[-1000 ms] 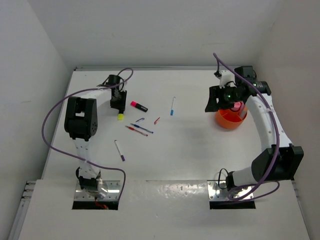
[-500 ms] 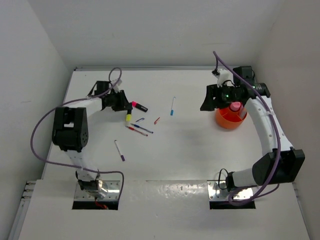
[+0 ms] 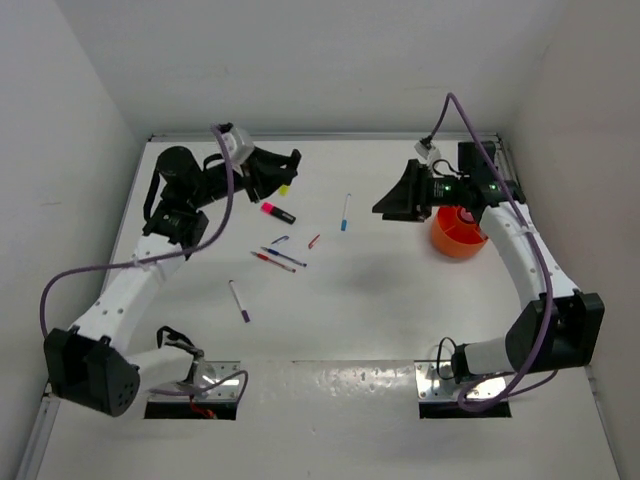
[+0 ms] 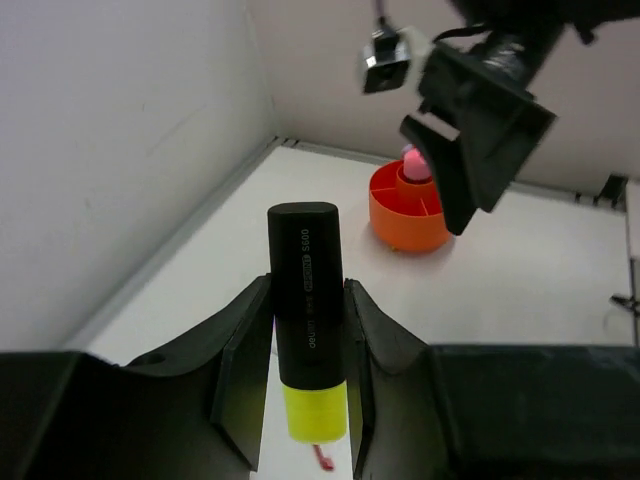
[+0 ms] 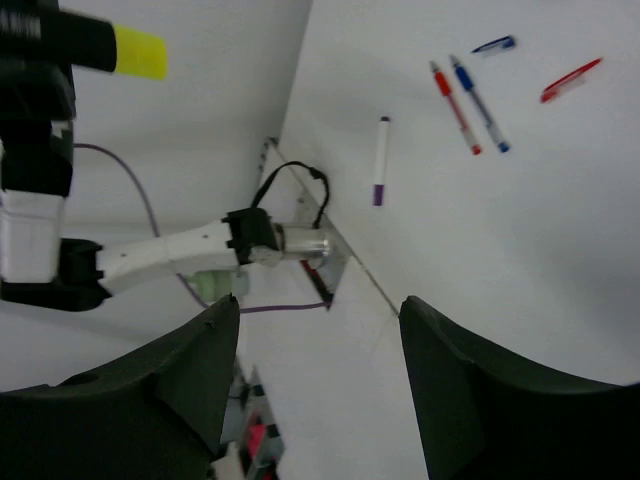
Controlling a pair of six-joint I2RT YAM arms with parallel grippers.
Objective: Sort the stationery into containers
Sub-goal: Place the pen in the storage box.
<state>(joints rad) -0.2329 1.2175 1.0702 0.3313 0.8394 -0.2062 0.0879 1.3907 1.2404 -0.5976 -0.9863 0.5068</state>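
My left gripper point(image 3: 287, 172) is shut on a black marker with a yellow end point(image 4: 305, 310), held in the air above the table's back left. Below it lies a pink marker point(image 3: 277, 212). A blue pen point(image 3: 345, 212), a red and a blue pen point(image 3: 276, 259), two short clips point(image 3: 296, 241) and a purple-tipped white pen point(image 3: 239, 300) are scattered mid-table. The orange bowl point(image 3: 455, 243) stands at the right, with a pink-capped bottle point(image 4: 412, 160) in it. My right gripper point(image 3: 392, 206) hangs open and empty just left of the bowl.
White walls close in the table on the left, back and right. In the right wrist view the purple-tipped pen point(image 5: 380, 160) and the red and blue pens point(image 5: 468, 112) lie below, with the left arm's base and purple cable point(image 5: 200, 250) behind them.
The left arm has lifted the yellow marker off the table and swung it up and to the right. The right gripper has moved left, away from over the bowl.
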